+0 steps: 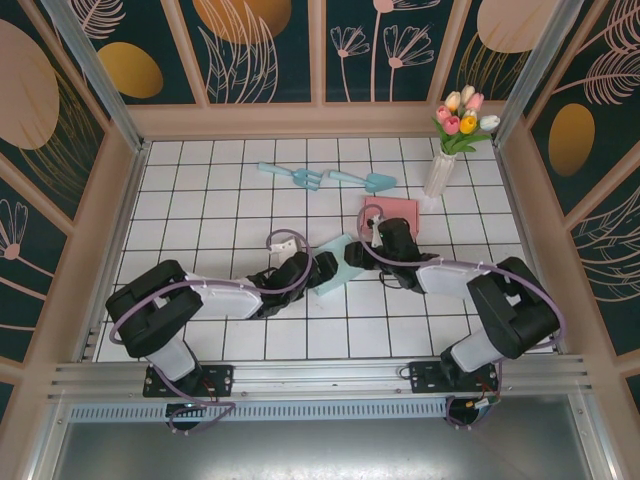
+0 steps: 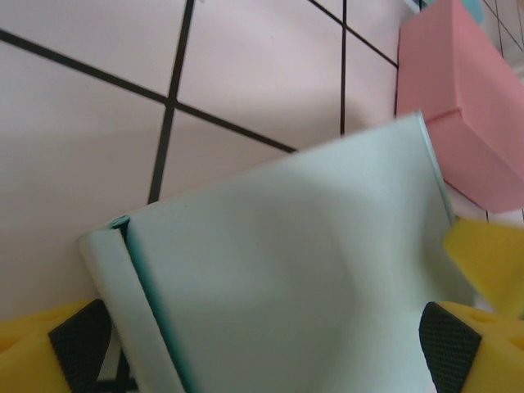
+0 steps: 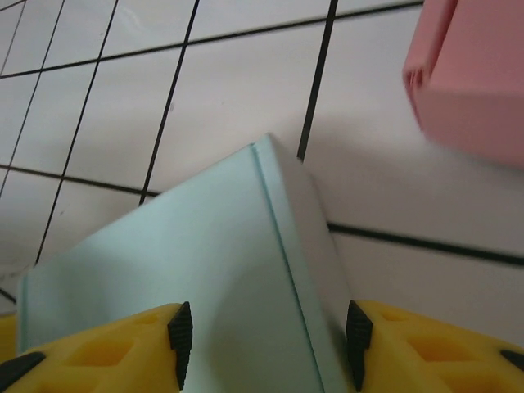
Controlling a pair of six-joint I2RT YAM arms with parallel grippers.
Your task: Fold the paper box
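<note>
A light teal paper box (image 1: 333, 278) lies on the white tiled table (image 1: 200, 200) between my two grippers. In the left wrist view the box (image 2: 286, 262) spans the gap between my left gripper's (image 2: 262, 356) wide-apart yellow fingers (image 2: 33, 352), with a narrow folded flap (image 2: 106, 270) at its left edge. My left gripper (image 1: 322, 268) is open. My right gripper (image 1: 358, 252) meets the box from the other side. It is half open and closing: its fingers (image 3: 98, 352) straddle the box's creased edge (image 3: 282, 246) and the gripper (image 3: 266, 344) sits low over it.
A closed pink box (image 1: 392, 213) sits just behind the right gripper, and also in the wrist views as the pink box (image 2: 467, 98) (image 3: 475, 74). Two teal garden tools (image 1: 295, 177) and a white vase of tulips (image 1: 440, 170) stand farther back. Walls enclose the table.
</note>
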